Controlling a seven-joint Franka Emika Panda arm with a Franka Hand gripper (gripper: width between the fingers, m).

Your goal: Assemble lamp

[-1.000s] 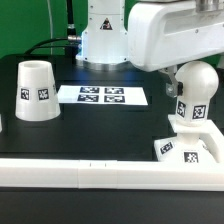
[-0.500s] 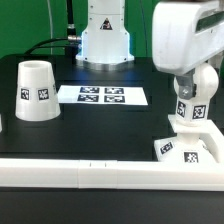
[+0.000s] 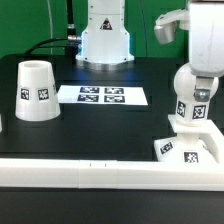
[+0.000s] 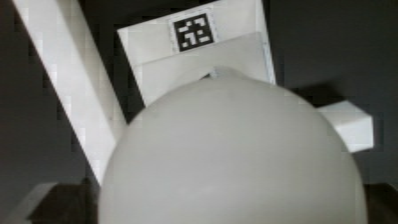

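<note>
The bulb (image 3: 193, 100) stands upright on the square base (image 3: 185, 148), close to the front edge of the bench (image 3: 110, 125), at the exterior view's right. The hand (image 3: 205, 65) hangs just over the bulb's round head; it is open. The shade (image 3: 35, 90) stands well apart at the exterior view's left. The marker board (image 3: 103, 95) lies between them, with bare bench in front of it.

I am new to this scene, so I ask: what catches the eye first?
The bulb stands upright on the base at the exterior view's right, with the arm just above it; it fills much of the wrist view. The shade stands apart at the exterior view's left, wide end down, beside the marker board.
</note>
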